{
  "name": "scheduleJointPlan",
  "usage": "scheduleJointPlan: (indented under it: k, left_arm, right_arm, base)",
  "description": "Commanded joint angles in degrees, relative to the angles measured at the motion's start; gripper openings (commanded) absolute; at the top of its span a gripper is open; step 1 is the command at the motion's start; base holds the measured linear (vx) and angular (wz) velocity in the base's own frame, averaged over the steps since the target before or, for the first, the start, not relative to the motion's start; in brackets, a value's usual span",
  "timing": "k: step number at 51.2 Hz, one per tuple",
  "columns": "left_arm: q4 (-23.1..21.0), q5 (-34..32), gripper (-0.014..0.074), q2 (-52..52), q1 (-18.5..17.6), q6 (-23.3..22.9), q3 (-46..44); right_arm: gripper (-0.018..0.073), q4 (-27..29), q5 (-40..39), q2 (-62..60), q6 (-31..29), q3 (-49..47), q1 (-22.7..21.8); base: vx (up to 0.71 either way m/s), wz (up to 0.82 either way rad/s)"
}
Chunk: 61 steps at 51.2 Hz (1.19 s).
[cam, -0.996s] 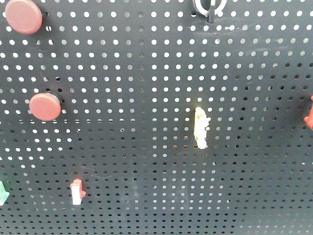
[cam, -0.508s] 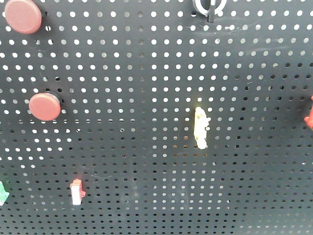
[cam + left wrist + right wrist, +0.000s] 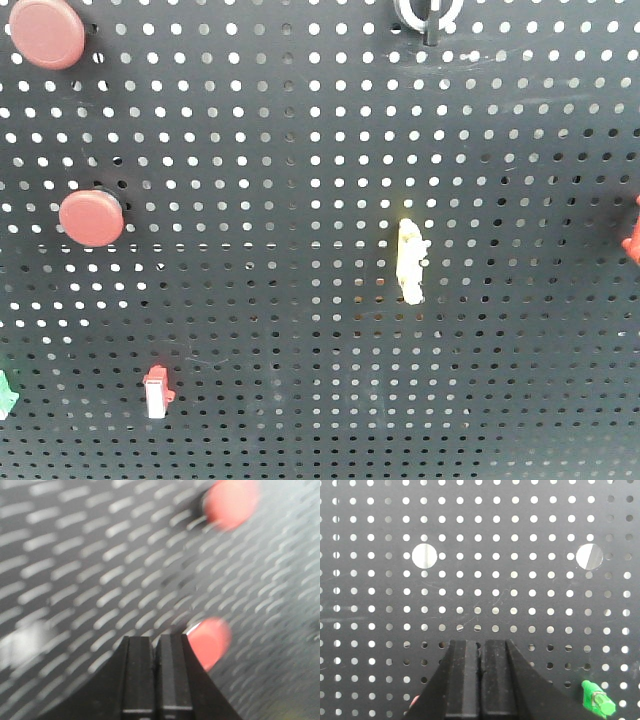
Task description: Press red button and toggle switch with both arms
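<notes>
Front view: a matte dark-grey perforated metal panel (image 3: pixel 300 150) carries a smooth round red plastic button (image 3: pixel 92 217) at mid left and a pale yellow plastic toggle switch (image 3: pixel 410 260) near centre. No arm shows, and neither looks actuated yet.

Left wrist view, blurred: the blocky black left gripper (image 3: pixel 155 639), jaws pressed together, sits just beside the button, contact unclear.

Right wrist view: the right gripper (image 3: pixel 481 642), jaws likewise together, faces bare panel, with a stubby green switch (image 3: pixel 597 700) at lower right.
</notes>
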Motion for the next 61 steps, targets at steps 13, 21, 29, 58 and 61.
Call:
scheduleJointPlan:
  k: [13, 21, 29, 58, 61]
  left_arm:
    - [-11.4, 2.3, 0.0000, 2.0, -0.1, 4.7, -1.9]
    - [-14.5, 1.1, 0.0000, 2.4, -3.7, 4.8, -1.9]
    - [-14.0, -0.3, 0.0000, 4.2, -9.9, 4.9, -1.9]
    - [-7.8, -17.0, 0.0000, 9.6, -24.0, 9.0, -1.9]
    - [-7.8, -18.0, 0.0000, 10.2, -24.0, 9.0, -1.9]
  right_arm:
    - [-0.0003, -0.4, -4.7, 0.4, -0.2, -1.8, -0.1]
    - [-0.0003, -0.4, -4.7, 0.4, -0.2, -1.8, -0.1]
    - [-0.0003, -0.4, -4.7, 0.4, -0.2, -1.8, -0.1]
    - [-0.0003, -0.4, -4.7, 0.4, -0.2, -1.8, -0.1]
    - [-0.0003, -0.4, -4.7, 0.4, -0.2, -1.8, -0.1]
  base:
    - [0.00, 0.00]
    - [0.00, 0.00]
    - [0.00, 0.00]
    - [0.00, 0.00]
    - [0.00, 0.00]
